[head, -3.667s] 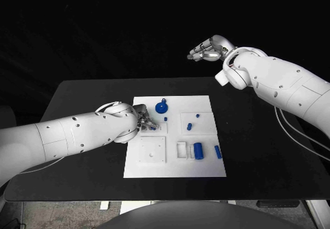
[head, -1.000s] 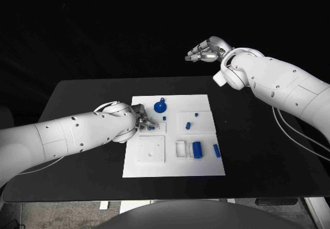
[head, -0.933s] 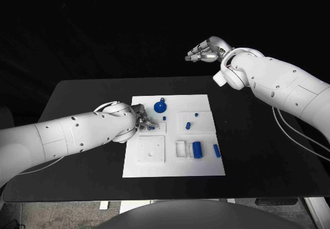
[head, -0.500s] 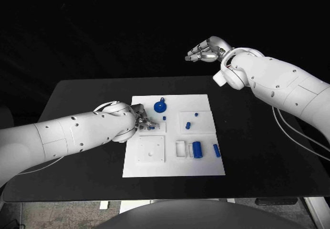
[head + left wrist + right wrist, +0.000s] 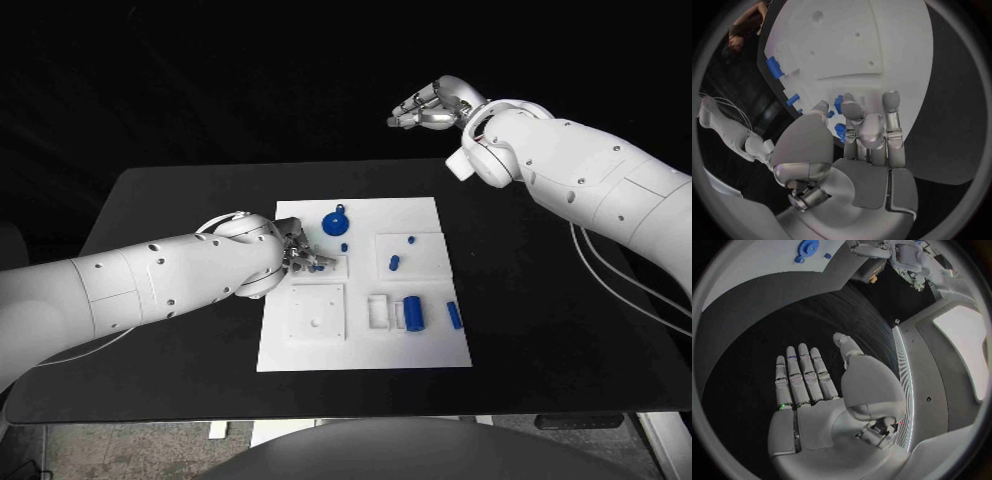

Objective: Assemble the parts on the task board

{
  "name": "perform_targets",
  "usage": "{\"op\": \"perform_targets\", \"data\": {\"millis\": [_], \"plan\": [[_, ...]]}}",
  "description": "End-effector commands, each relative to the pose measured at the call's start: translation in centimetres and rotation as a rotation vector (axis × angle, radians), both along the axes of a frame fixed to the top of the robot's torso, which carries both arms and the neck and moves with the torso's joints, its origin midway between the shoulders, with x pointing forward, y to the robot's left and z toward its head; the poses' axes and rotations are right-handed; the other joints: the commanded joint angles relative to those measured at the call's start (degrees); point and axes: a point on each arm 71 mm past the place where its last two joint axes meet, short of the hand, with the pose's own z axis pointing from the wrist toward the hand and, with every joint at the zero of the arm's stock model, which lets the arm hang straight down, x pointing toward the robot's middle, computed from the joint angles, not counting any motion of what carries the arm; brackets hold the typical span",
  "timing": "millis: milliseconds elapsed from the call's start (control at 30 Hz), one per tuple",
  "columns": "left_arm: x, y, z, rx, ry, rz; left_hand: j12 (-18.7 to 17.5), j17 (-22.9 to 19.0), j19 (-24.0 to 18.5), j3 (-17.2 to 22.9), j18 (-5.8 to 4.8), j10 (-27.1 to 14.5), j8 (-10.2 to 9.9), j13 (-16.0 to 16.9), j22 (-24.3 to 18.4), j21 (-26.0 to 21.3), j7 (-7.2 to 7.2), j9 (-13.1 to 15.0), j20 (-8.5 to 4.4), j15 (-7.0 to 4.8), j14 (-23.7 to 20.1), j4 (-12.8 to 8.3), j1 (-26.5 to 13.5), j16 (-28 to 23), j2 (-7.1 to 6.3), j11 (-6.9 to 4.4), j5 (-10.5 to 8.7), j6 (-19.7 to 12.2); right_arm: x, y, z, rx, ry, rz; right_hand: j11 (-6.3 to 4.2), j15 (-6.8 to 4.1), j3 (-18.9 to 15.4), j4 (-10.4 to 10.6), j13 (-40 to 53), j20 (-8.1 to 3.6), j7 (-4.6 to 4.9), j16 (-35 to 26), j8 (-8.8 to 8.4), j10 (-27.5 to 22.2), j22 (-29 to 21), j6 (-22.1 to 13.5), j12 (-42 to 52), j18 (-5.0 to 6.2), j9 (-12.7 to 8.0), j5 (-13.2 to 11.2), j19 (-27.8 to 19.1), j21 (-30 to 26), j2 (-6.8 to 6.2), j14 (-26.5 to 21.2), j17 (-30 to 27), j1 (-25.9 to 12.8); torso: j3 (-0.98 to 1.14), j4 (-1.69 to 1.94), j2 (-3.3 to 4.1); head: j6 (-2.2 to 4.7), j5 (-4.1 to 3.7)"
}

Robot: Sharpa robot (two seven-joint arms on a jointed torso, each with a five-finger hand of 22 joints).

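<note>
Two glossy white arms (image 5: 159, 275) dotted with dark screw holes end in silver hands (image 5: 826, 390) with grey pads.

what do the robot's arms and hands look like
Both arms are glossy white, rounded shells with small dark dots. The left arm and right arm each end in a silver, many-fingered metal hand: left hand, right hand. Thin pale cables hang under the right arm.

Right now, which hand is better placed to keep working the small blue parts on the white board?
Left. The silver left hand is down on the white task board, fingers at a small blue part. The right hand is raised beyond the table's far edge, open and holding nothing.
</note>
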Motion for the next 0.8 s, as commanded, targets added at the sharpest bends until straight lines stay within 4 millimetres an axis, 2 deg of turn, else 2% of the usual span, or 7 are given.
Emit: {"op": "perform_targets", "data": {"millis": [33,333,800], "plan": [[-0.05,-0.2,-0.06,-0.007,0.006,-0.013,-0.2,0.0,-0.3,0.0,-0.22,2.0,0.0,0.1,0.9,-0.2,0.15,-0.1,-0.01,-0.06,0.1,0.3,-0.4,0.0,-0.11,0.13,-0.31,0.1,0.0,0.06,0.02,0.001,-0.002,0.004,0.06,0.1,-0.3,-0.1,-0.1,0.02,0.0,-0.4,-0.08,-0.5,0.0,-0.3,-0.3,0.18,0.1,0.2,-0.4,-0.4,-0.12,-0.4,-0.1,0.3,0.01,-0.02,0.0,0.03,-0.04],[0.0,-0.14,-0.08,-0.008,0.01,-0.011,-0.2,0.1,-0.3,0.3,-0.08,2.0,-0.1,0.1,0.9,-0.2,0.19,-0.1,0.0,-0.12,0.0,0.4,-4.5,-0.1,0.06,0.15,-0.13,0.0,0.0,0.06,0.0,0.001,-0.001,0.005,0.06,0.1,-0.3,-0.1,-0.1,0.02,0.0,-0.4,-0.08,-0.5,0.0,-0.3,-0.3,0.18,0.1,0.2,-0.4,-0.4,-0.12,-0.4,-0.1,0.3,-0.01,0.01,0.01,-0.03,-0.13],[-0.05,-0.36,-0.06,-0.007,0.019,-0.019,0.0,0.3,-0.2,0.6,-0.08,2.1,0.0,0.3,1.0,-0.1,0.16,0.0,0.03,-0.11,0.1,0.4,-5.2,0.1,0.58,0.14,-0.01,0.0,-0.02,0.15,-0.2,0.001,0.004,0.007,0.06,0.1,-0.3,-0.1,-0.1,0.02,0.0,-0.4,-0.08,-0.5,0.0,-0.3,-0.3,0.18,0.1,0.2,-0.4,-0.4,-0.12,-0.4,-0.1,0.3,-0.01,-0.01,0.04,-0.09,-0.2]]}}
